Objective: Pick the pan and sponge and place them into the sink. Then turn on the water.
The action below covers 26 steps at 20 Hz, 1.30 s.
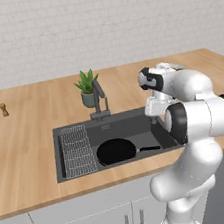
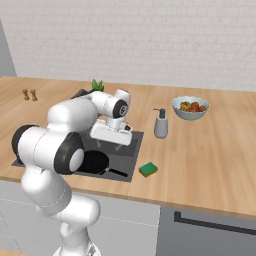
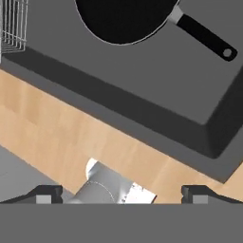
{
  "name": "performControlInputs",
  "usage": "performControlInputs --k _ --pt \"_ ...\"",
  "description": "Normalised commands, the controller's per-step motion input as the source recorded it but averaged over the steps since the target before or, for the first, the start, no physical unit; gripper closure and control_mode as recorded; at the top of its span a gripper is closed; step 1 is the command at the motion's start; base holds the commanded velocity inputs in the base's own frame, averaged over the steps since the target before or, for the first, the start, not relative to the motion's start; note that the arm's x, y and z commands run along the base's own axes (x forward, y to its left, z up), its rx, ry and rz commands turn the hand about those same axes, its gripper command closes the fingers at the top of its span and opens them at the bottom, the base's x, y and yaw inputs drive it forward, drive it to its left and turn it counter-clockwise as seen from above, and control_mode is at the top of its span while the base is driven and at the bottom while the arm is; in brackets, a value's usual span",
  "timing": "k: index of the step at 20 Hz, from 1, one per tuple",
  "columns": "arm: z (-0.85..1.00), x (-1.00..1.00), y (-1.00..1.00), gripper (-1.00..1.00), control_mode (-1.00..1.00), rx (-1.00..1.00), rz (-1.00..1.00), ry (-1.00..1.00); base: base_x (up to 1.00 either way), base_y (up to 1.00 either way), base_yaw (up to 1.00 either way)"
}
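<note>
Spread wide and empty, the tool [image 3: 121, 194] hangs above the sink [image 1: 136, 123], where the pan [image 1: 116, 150] lies; the sponge [image 2: 148, 169] (next job, probably) waits on the worktop [image 2: 200, 150].

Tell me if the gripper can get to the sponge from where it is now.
Probably yes. The sponge lies in the open on the counter just right of the sink, with nothing on it or close beside it. The gripper hangs open over the sink's near edge, holding nothing.
</note>
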Motion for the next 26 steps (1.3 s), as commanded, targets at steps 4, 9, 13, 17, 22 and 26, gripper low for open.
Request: performControlInputs --k 4,9,13,17,22,26 --pt "0.08 -0.02 0.18 -1.00 -1.00 -0.23 -0.12 0.05 0.00 0.00 0.00" --pt "0.00 0.00 0.02 -1.00 -1.00 -0.03 0.00 0.00 0.00 0.00 0.00" --pt "0.00 0.00 -0.07 -1.00 -1.00 -0.05 -0.21 0.00 0.00 0.00 0.00" --pt "0.00 -0.01 -0.25 -1.00 -1.00 -0.06 -0.46 0.00 0.00 0.00 0.00" --pt "0.00 0.02 -0.17 -1.00 -1.00 -0.16 -0.45 0.03 0.00 0.00 0.00" --pt "0.00 0.02 -0.18 -1.00 -1.00 -0.26 -0.43 0.14 0.00 0.00 0.00"
